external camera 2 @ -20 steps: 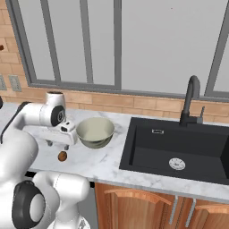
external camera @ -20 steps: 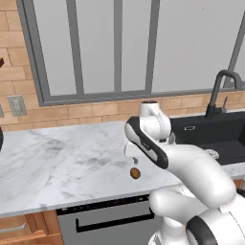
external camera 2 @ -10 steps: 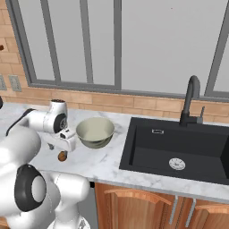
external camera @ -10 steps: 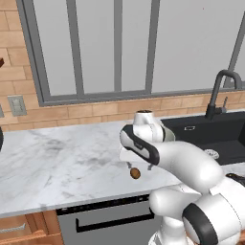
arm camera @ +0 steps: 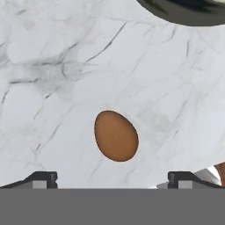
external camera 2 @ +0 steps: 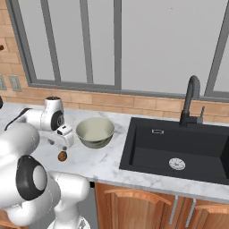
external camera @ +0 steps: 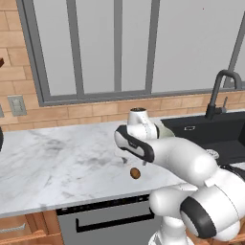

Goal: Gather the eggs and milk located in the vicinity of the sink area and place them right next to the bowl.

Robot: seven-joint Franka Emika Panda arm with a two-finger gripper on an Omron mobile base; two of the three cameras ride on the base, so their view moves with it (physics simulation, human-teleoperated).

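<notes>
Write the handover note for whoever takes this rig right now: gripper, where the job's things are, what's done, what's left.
Gripper: open, empty, hanging just above the egg.
Egg: lying free on the marble counter, a short way from the bowl, on the side away from the sink.
Bowl: upright on the counter, next to the sink.
Sink: basin holds no egg or carton that can be seen.
Done: nothing yet.
Left: pick up the egg and set it right next to the bowl, then find and bring the milk and any other eggs; neither can be made out in these views.
</notes>
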